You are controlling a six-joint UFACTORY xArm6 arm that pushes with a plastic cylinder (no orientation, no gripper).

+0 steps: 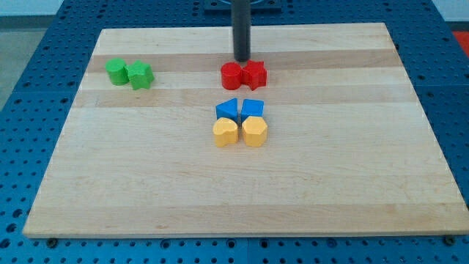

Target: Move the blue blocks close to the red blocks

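Two red blocks sit side by side at the board's upper middle: a round one (pixel 231 75) on the left and a star-like one (pixel 254 74) on the right. Below them, a short gap away, lie a blue triangle (pixel 228 109) and a blue cube (pixel 253 108), touching each other. My tip (pixel 242 59) stands just above the red pair, at the seam between them, close to or touching their top edge. The rod rises straight up out of the view's top.
Two yellow blocks (pixel 225 133) (pixel 254 131) sit directly under the blue pair, touching them. Two green blocks (pixel 116 71) (pixel 139 75) sit together at the upper left. The wooden board (pixel 234 198) lies on a blue perforated table.
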